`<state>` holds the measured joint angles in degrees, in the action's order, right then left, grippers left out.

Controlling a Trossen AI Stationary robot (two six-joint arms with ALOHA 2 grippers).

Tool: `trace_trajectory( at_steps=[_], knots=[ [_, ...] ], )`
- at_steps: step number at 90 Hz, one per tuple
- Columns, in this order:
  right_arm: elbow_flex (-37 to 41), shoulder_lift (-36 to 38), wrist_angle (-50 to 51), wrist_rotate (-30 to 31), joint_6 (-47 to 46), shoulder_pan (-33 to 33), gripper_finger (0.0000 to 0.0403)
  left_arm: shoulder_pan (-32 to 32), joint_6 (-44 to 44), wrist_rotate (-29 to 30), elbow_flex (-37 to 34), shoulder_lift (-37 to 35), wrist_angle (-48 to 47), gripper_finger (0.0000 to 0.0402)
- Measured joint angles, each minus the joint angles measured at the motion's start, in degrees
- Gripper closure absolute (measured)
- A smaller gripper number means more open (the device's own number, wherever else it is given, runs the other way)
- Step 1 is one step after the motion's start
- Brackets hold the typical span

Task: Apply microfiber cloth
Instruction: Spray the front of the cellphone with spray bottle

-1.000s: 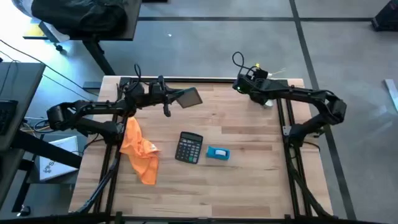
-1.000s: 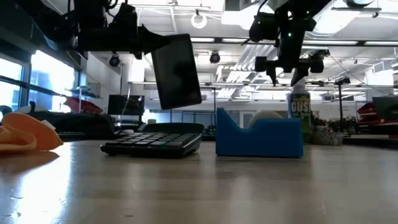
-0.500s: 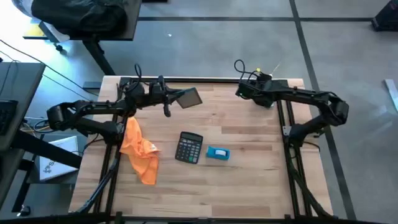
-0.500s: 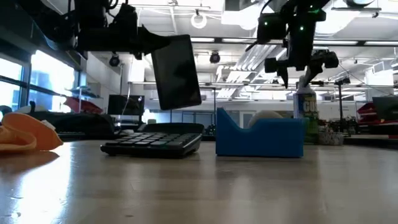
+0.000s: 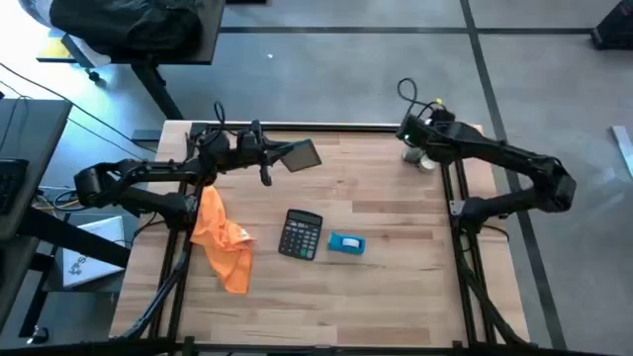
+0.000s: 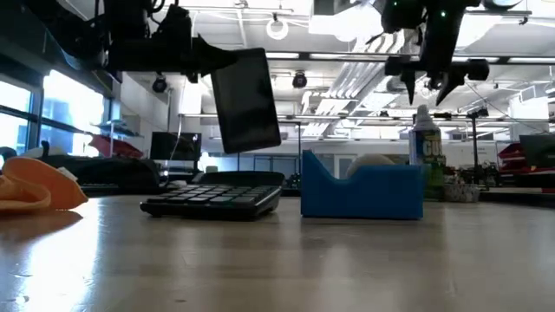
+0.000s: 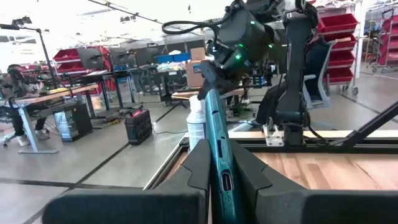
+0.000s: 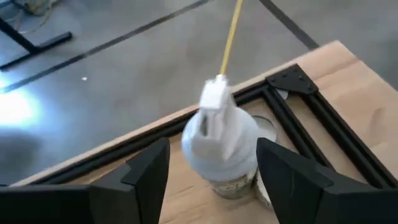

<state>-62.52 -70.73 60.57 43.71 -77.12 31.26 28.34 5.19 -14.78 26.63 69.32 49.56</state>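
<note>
While left gripper [image 7: 219,180] on teal slab [image 5: 302,155] — right gripper [image 8: 211,167] agape.

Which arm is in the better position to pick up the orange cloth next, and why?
The right. The left gripper is shut on the teal slab, held off the table. The right gripper is open and empty above the spray can, though farther from the microfiber cloth.

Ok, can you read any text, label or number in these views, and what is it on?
"GO", partial green letters on the spray bottle in the low view; the rest is hidden.
Calculator keys: too small to read.
Small blue box: no readable text.
Slab in the left gripper: no text visible.
</note>
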Motion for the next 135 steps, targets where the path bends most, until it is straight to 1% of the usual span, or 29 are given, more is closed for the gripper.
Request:
trace_trajectory(
  at_steps=[7,22,40,52,73,92,109,120,135],
  knots=[
    [0.0,-0.3,-1.1,-2.4,0.9,2.0,0.0194,0.0,0.0,0.0,0.0,0.0,0.0,0.0391],
    [0.0,-0.9,-5.0,-3.2,5.8,5.0,0.0194,0.0,0.0,0.0,0.0,0.0,0.0,0.0391],
    [0.0,-0.9,-4.4,-4.8,8.6,7.5,0.0198,0.0,0.0,0.0,0.0,0.0,0.0,0.0391],
    [0.0,-0.9,-4.7,-4.9,10.3,7.4,0.0218,0.0,0.0,0.0,0.0,0.0,0.5,0.0391],
    [0.0,-1.0,-5.4,-5.3,13.4,7.3,0.0277,0.0,0.0,0.0,0.0,0.0,0.5,0.0391],
    [-0.1,-3.2,-5.3,-4.7,14.6,7.0,0.0322,0.0,0.0,0.0,0.0,0.0,0.5,0.0391],
    [-0.1,-4.3,-5.7,-2.6,17.0,6.0,0.0329,0.0,-0.1,0.0,0.0,0.0,0.6,0.0391],
    [-0.1,-4.3,-5.7,-2.7,20.4,5.7,0.0330,0.0,-0.1,0.0,0.0,0.0,0.5,0.0391],
    [-0.1,-4.3,-5.8,-3.2,21.8,5.7,0.0330,0.0,-0.2,0.0,0.0,0.0,0.6,0.0391]
  ],
)
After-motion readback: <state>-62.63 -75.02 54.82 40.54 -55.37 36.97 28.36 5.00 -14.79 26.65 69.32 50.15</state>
